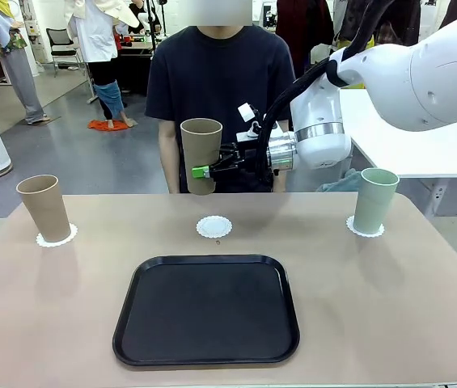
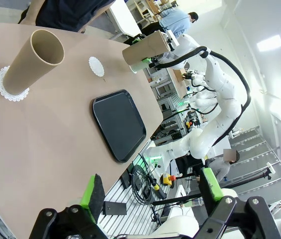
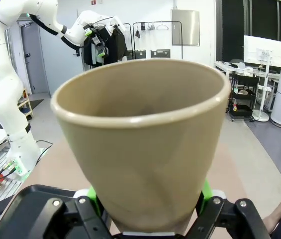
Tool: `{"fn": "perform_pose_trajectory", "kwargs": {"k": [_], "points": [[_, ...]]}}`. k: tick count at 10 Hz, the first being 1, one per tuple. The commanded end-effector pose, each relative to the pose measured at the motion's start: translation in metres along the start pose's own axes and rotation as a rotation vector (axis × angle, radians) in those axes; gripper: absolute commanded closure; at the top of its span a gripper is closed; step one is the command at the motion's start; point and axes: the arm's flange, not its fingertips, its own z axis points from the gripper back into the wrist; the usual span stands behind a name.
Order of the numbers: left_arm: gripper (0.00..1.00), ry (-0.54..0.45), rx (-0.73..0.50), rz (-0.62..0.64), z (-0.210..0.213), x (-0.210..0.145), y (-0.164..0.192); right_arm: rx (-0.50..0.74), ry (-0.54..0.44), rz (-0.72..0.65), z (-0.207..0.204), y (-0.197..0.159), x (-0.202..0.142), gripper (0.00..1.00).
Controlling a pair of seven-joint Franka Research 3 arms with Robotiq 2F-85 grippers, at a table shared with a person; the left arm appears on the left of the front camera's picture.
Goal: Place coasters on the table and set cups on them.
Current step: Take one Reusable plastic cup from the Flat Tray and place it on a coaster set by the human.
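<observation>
Last cup: right gripper point(image 1: 201, 171) pinches the tan cup point(image 1: 201, 153) upright in the air above the bare middle coaster point(image 1: 213, 226); next, I judge, lower it centred, then release.

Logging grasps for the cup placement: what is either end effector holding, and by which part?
The right end effector grips a tan cup by its lower body. The left end effector is open, holding nothing.

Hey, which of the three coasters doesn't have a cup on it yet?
The middle coaster, just beyond the tray. The left coaster holds a tan cup, the right coaster the green cup.
</observation>
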Motion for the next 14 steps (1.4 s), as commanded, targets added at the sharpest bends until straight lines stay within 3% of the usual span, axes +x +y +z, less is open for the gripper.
{"fn": "perform_pose_trajectory", "kwargs": {"k": [1, 3, 6, 9, 14], "points": [[0.0, -0.006, 0.006, 0.008, 0.002, 0.0, -0.002, -0.003, -0.007, -0.007, 0.0, 0.003, 0.0, 0.17], [0.0, -0.006, 0.006, 0.008, 0.002, 0.0, -0.002, 0.0, 0.0, 0.0, 0.0, 0.0, 0.0, 0.17], [0.0, -0.006, 0.006, 0.008, 0.002, 0.0, -0.002, 0.143, -0.001, 0.031, 0.008, -0.04, -0.025, 0.17], [0.0, -0.006, 0.006, 0.008, 0.002, 0.0, -0.002, 0.211, 0.009, 0.038, -0.004, -0.066, -0.054, 0.17], [0.0, -0.006, 0.006, 0.008, 0.002, 0.0, -0.002, 0.296, 0.053, 0.02, -0.007, -0.065, -0.09, 0.17]]}}
